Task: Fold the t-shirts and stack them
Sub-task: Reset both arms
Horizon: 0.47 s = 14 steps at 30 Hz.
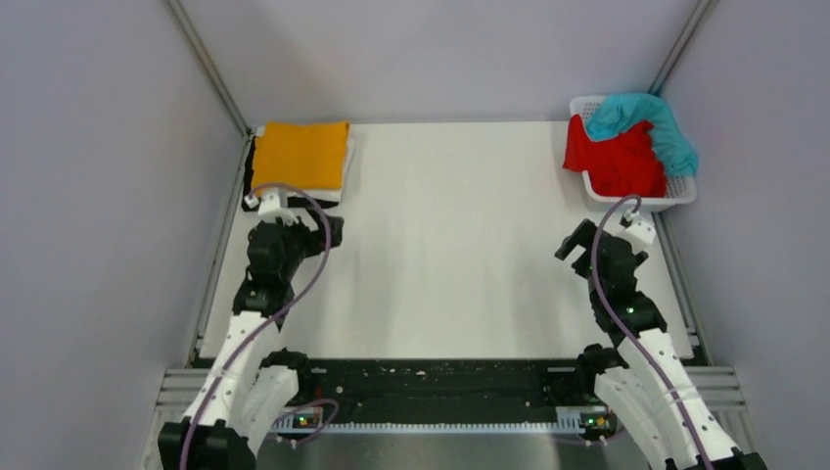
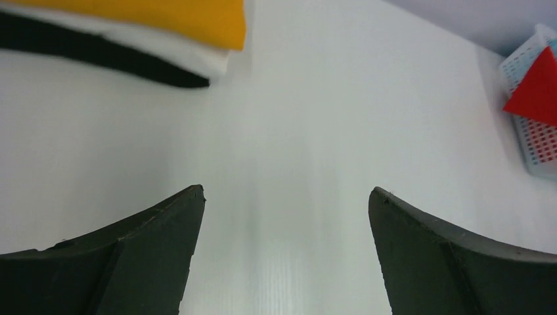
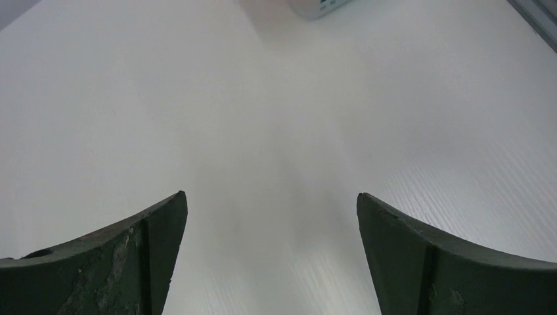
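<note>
Left gripper [image 2: 286,191] held open, empty, near far-left desk [image 1: 450,264] corner; there orange shirt [image 1: 301,154] stacked on white shirt [image 2: 197,60], black shirt [image 2: 98,51]. Right gripper [image 3: 270,194] open, empty. Red shirt [image 1: 617,164], teal shirt [image 1: 648,122] heaped in basket [image 1: 677,204], far right.

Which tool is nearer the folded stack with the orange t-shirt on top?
Left. The left tool is open just on the near side of the folded stack; the right tool is across the table, beside the white basket.
</note>
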### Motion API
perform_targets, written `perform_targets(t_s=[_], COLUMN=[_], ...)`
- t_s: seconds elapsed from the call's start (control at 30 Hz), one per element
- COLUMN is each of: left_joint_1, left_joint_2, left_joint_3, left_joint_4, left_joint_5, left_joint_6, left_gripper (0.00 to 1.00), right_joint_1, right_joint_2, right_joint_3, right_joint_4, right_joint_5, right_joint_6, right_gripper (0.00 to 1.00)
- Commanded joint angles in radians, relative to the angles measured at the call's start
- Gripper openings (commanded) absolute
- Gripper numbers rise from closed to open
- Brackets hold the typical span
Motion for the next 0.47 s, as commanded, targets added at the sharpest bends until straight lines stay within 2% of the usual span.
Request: perform_targets(t_s=[0.0,0.07,0.17,0.3,0.43], left_joint_1=[-0.015,-0.015,-0.015,-0.015,-0.015], left_joint_2=[-0.198,-0.291,-0.402,-0.451,-0.452], left_joint_3=[-0.212,-0.264,-0.301,-0.361,-0.359], left_joint_4=[0.013,-0.004,0.012,0.078,0.076], left_joint_5=[-0.190,-0.266,-0.299,-0.251,-0.249], left_joint_6=[-0.010,-0.015,0.013,0.014,0.026], left_gripper=[0.99,0.99,0.99,0.99,0.99], right_joint_1=[0.001,0.001,0.002,0.001,0.001], right_joint_2=[-0.085,-0.125,-0.191,-0.244,-0.257], right_joint_3=[-0.070,-0.118,-0.195,-0.223,-0.232], right_joint_4=[0.029,0.064,0.129,0.161,0.178], right_joint_5=[0.137,0.142,0.153,0.166,0.154], right_joint_6=[0.042,0.038,0.017,-0.001,-0.017], right_gripper=[0.99,0.99,0.99,0.99,0.99])
